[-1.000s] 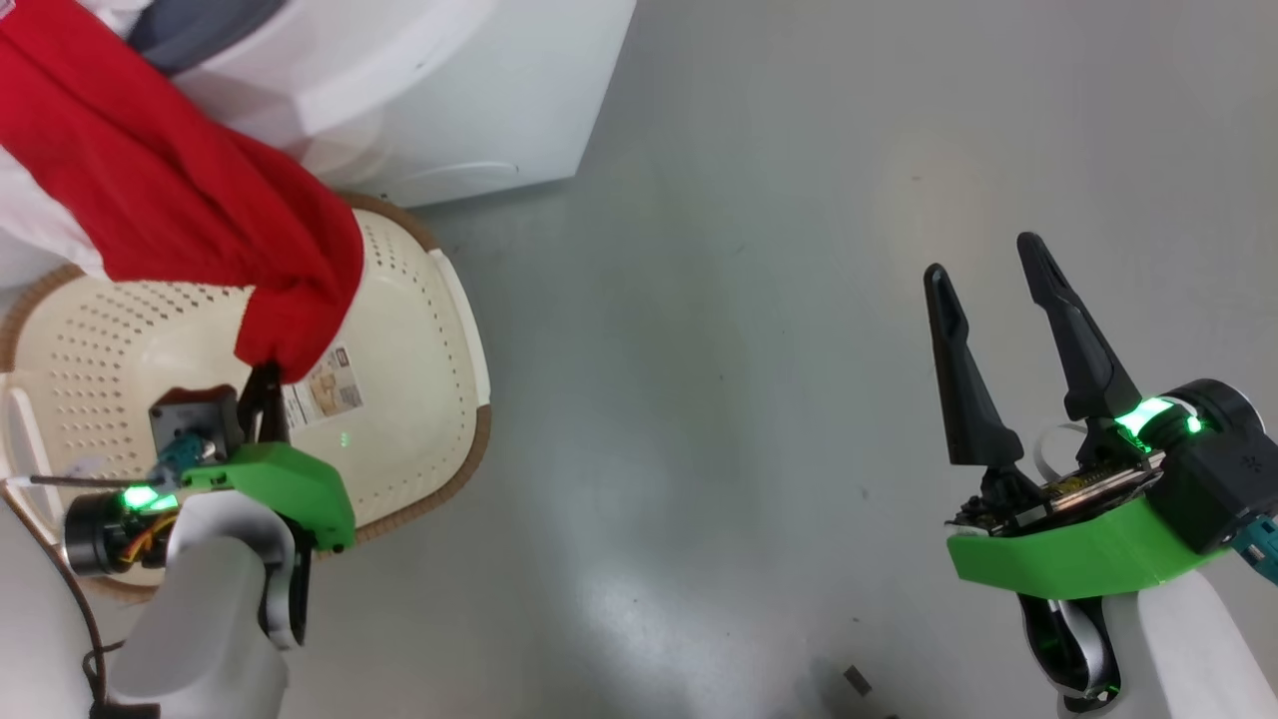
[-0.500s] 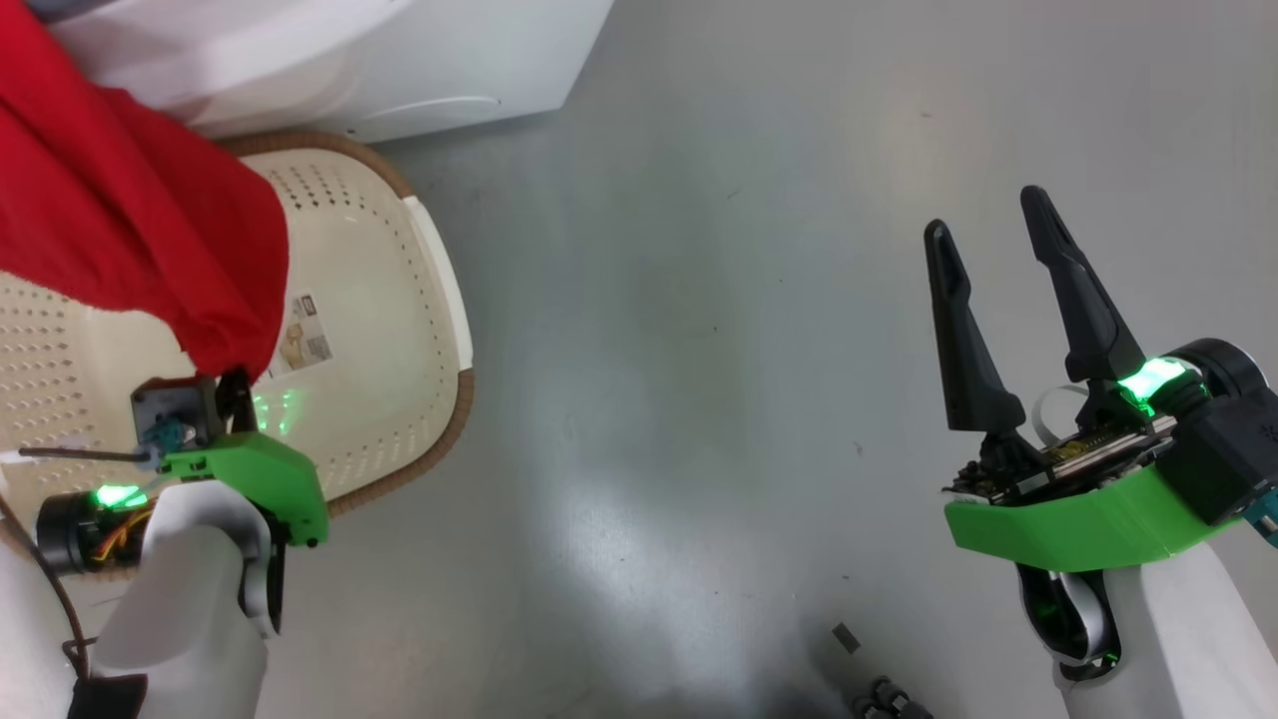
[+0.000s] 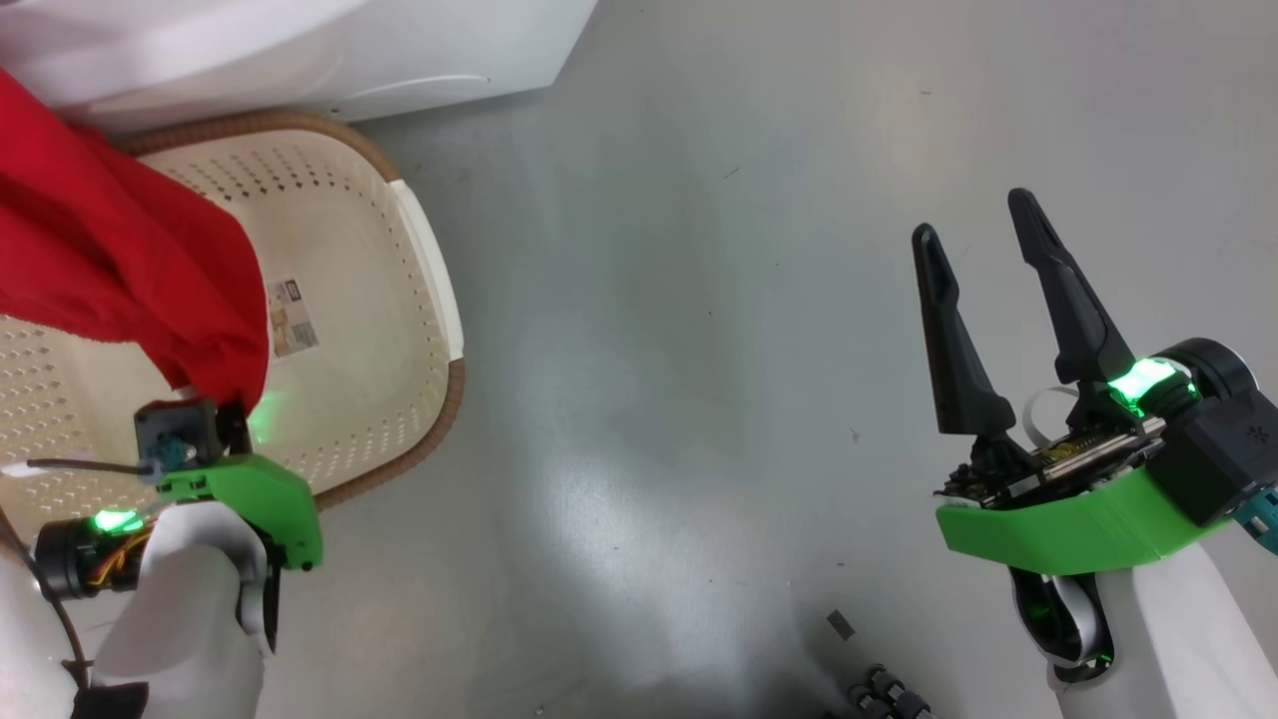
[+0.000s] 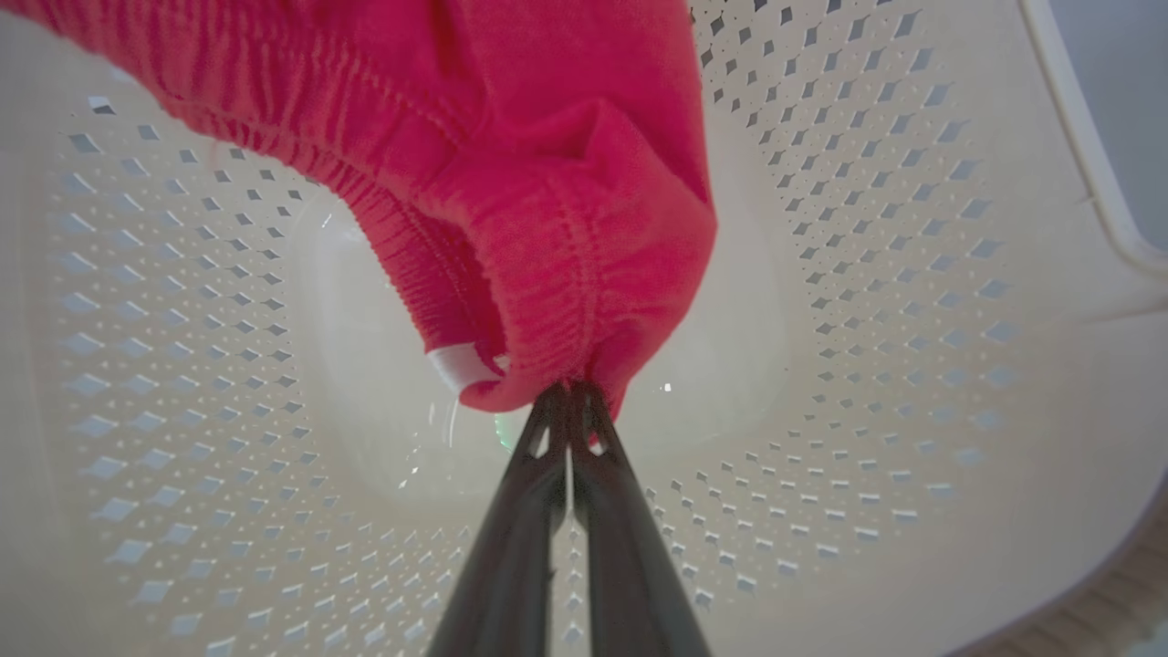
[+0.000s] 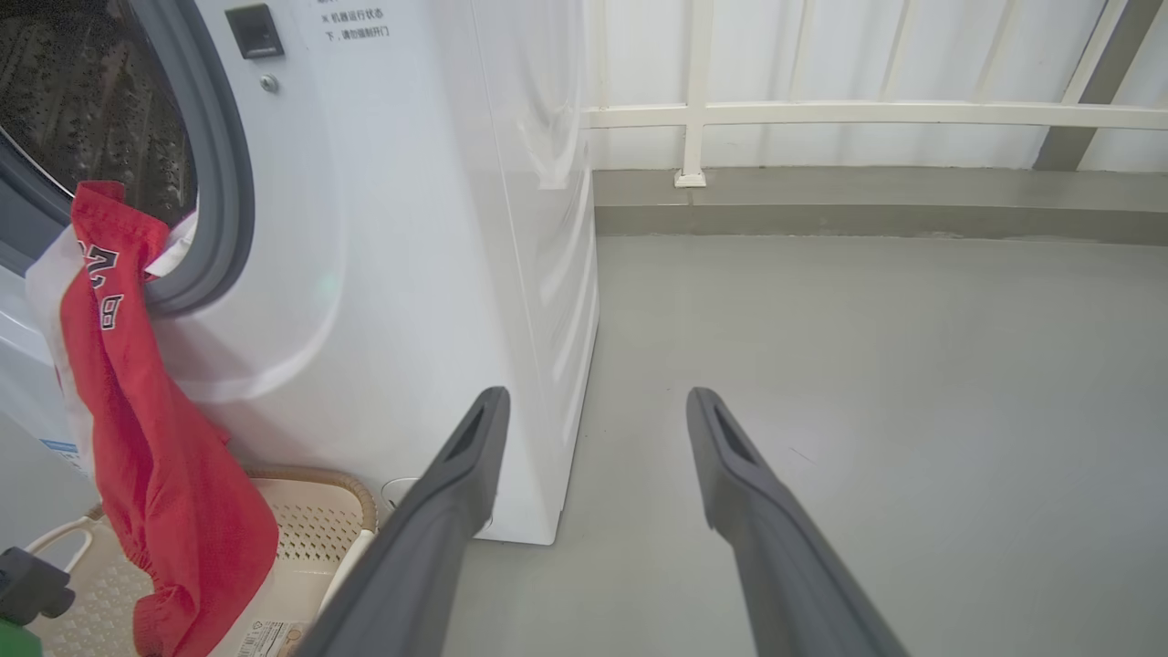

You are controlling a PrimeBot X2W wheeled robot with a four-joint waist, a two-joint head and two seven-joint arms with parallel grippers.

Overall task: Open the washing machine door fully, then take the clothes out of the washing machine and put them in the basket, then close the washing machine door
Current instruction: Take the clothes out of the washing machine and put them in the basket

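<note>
Closest to you, your left gripper (image 4: pixel 570 394) is clamped tight on the gathered hem of the clothes (image 4: pixel 547 182), its two fingers pressed together with red fabric bunched at their tips. It hangs over the inside of the basket (image 4: pixel 867 274), near the paper label (image 3: pixel 290 318) on the basket's bottom. Your right gripper (image 3: pixel 970 215) has its jaws spread wide with nothing between them. It is over bare grey floor (image 3: pixel 699 300), well apart from the basket's right rim.

The basket sits on the floor with its far rim just beside the foot of the washing machine (image 5: pixel 438 228). From your left gripper the red cloth runs up and away over the basket's far left part to the machine's opening. In the right wrist view it drapes over the lower edge of the grey seal (image 5: pixel 228 182), showing a white panel and dark lettering, with the dark perforated drum (image 5: pixel 91 91) behind it. Beyond the machine a white railing (image 5: pixel 821 114) runs along the far edge of the floor.
</note>
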